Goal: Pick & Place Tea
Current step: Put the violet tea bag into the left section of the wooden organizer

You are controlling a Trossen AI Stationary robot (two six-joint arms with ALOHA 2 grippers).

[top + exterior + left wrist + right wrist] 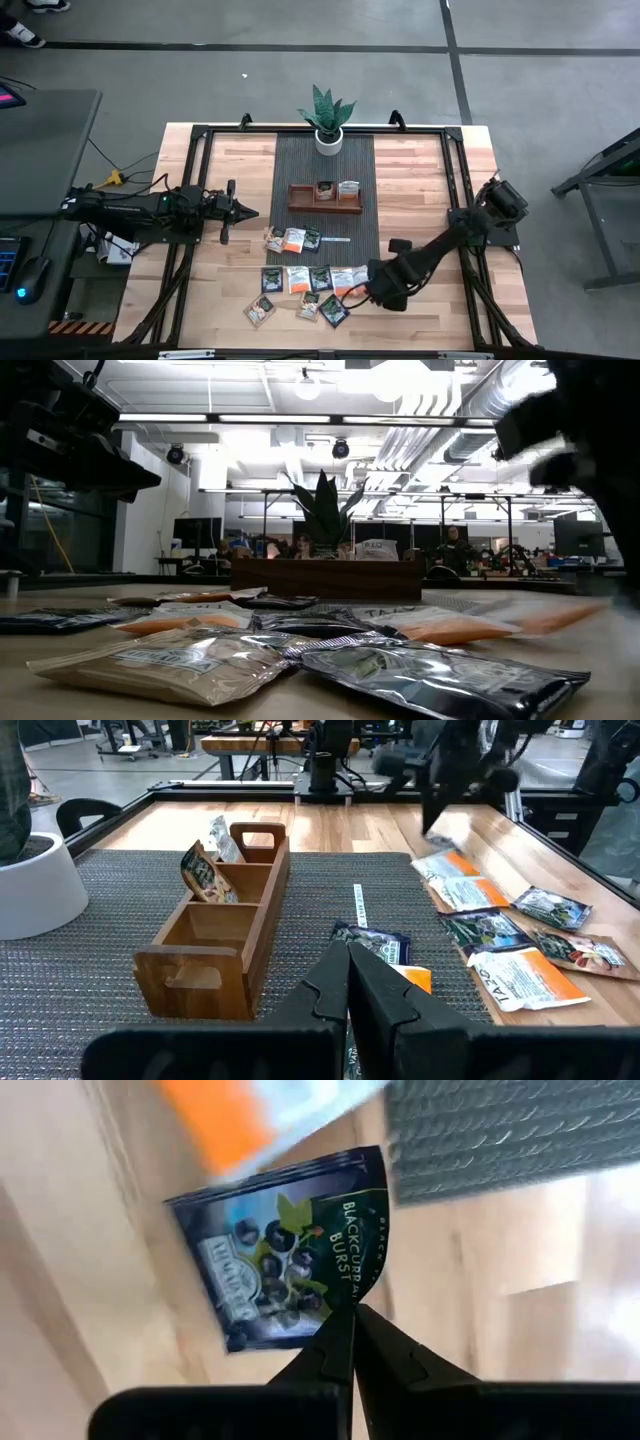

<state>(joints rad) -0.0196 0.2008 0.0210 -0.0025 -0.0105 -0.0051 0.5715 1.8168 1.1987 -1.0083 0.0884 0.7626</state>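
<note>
— Where does each camera sit?

— One hangs overhead, facing straight down on the whole table point(240, 180) and both arms. Another rests at tabletop level, very close to the tea packets point(300, 650), facing across them into the room.

— And the wrist cameras?

— The left one looks along the wooden tray point(215, 935) from nearby, toward the far arm. The right one looks closely down on a dark packet point(285, 1265).

— What do views share?

— The overhead, low and left wrist views all take in the tray and the scattered packets.
</note>
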